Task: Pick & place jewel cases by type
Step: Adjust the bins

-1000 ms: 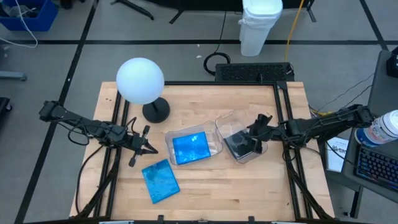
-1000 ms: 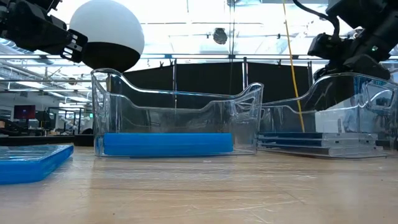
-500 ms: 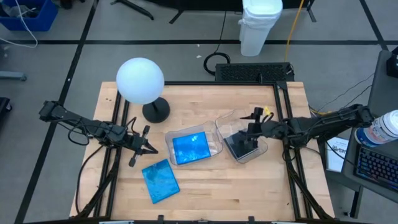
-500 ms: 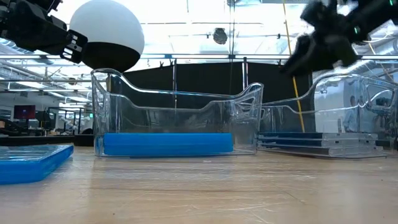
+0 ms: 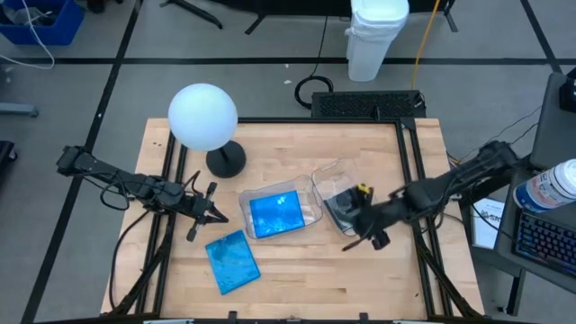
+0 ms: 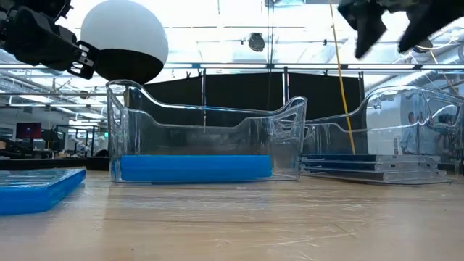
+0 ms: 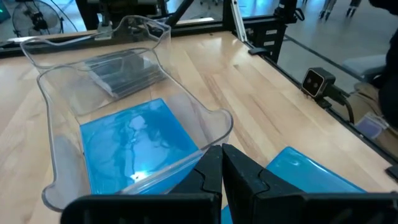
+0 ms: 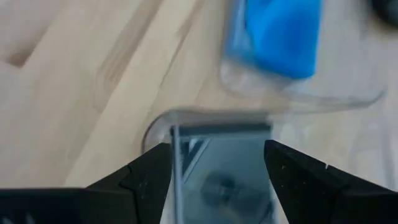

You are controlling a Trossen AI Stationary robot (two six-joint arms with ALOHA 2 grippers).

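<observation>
Inventory from my remote station, wooden table point(image 5: 297, 270).

Clear bins: two. I am seeing the left bin point(image 5: 310, 214) near the table's middle and the right bin point(image 5: 335, 177) touching it on its right.

Blue jewel cases: two countable from above. One blue case point(image 5: 276, 214) is lying flat in the left bin; the loose blue case point(image 5: 232, 261) is lying flat on the table, near-left of that bin.

Dark jewel cases: a flat stack point(image 5: 340, 208) is sitting in the right bin. The high view is not letting me count it; the low view is showing the stack point(image 6: 373, 167) edge-on as several thin layers, the exact number unclear.

Arms: two. The left pincer point(image 5: 214, 215) is hovering clenched and empty, just left of the left bin; its wrist view is showing the fingers point(image 7: 239, 171) pressed together. The right pincer point(image 5: 369, 236) is hanging released, holding nothing, at the near edge of the right bin; its wrist view is looking down onto the dark stack point(image 8: 221, 165) between spread fingers.

Other: one white globe lamp point(image 5: 203, 117) on a dark base, far-left on the table.

Writing: I am reading none.
</observation>
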